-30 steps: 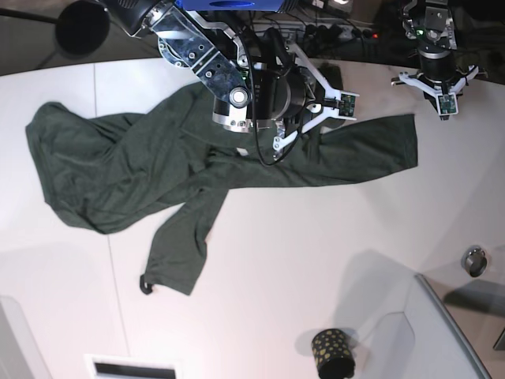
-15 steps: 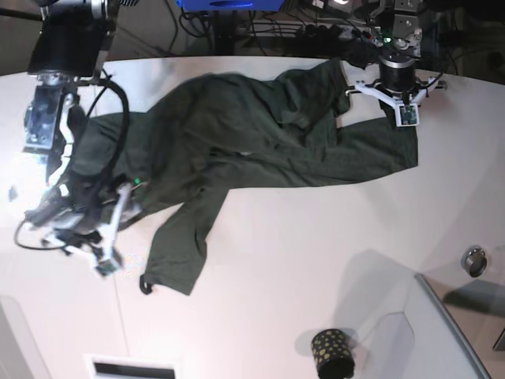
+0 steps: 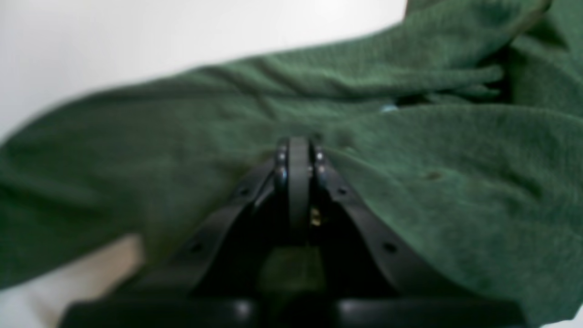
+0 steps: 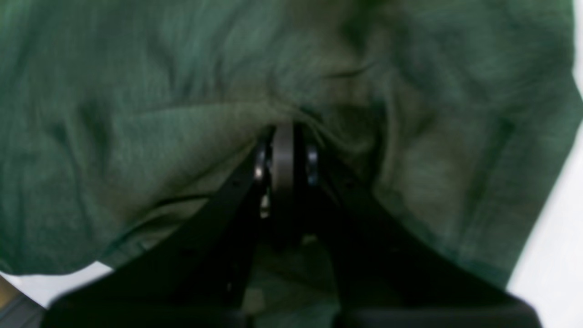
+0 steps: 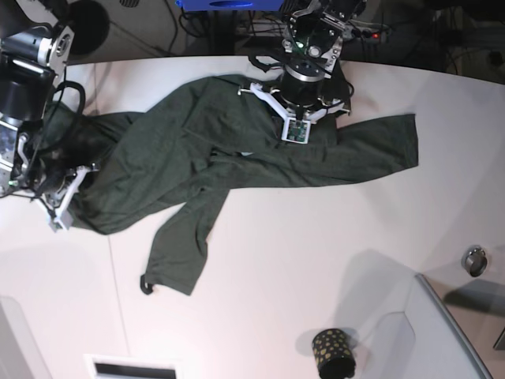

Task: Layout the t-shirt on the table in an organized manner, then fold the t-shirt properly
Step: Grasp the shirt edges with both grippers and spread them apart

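table [image 5: 316, 260]: a broad white top with thin seam lines is seen; most of its near half is left bare.
t-shirt [image 5: 197, 170]: the dark green cloth is spread rumpled across the far half of the table, one strip reaching toward the base view's right, a narrower flap trailing toward the near edge.
left gripper [image 5: 296, 130]: it is set over the shirt's upper middle; in its wrist view the jaws are pressed together, tips a little above the fabric [image 3: 410, 182]; whether cloth is pinched cannot be told.
right gripper [image 5: 57, 215]: it is placed at the shirt's far-left edge, jaws closed, with folds bunched at the tips [image 4: 282, 136].
cup [image 5: 331, 353]: a small black dotted one is stood near the front edge, well apart from the shirt.
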